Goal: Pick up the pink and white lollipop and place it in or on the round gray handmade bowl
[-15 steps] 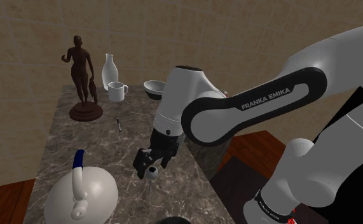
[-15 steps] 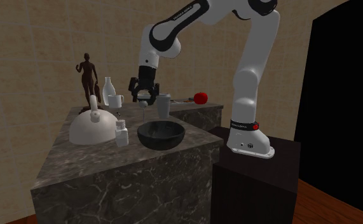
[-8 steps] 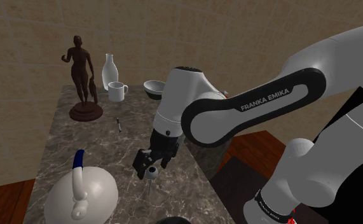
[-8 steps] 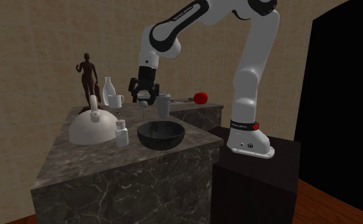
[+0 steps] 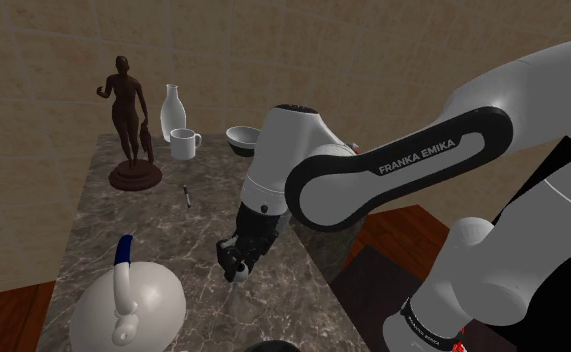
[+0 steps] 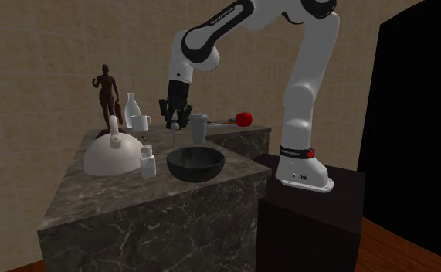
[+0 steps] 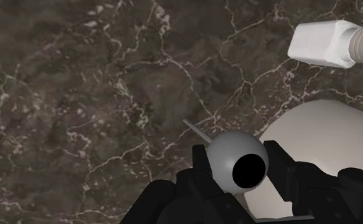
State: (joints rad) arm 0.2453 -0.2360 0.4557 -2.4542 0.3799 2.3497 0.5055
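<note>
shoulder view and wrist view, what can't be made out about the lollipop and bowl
- Grey ball-headed lollipop: shoulder view, head hidden by black gripper.
- Round dark bowl: shoulder view, cut off by bottom edge.
- Small dark item on marble counter: shoulder view, too small to identify.

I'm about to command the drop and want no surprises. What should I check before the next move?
1. Grip: ok. The gripper is shut on the lollipop, clasping its grey head.
2. Stick tip clear of the counter: cannot tell.
3. Gripper above the dark grey bowl: not ok. It hangs short of the bowl, on the mug side.
4. Bowl empty: ok.
5. Route to the bowl: ok. The teapot and salt shaker stand off to the side.
</note>
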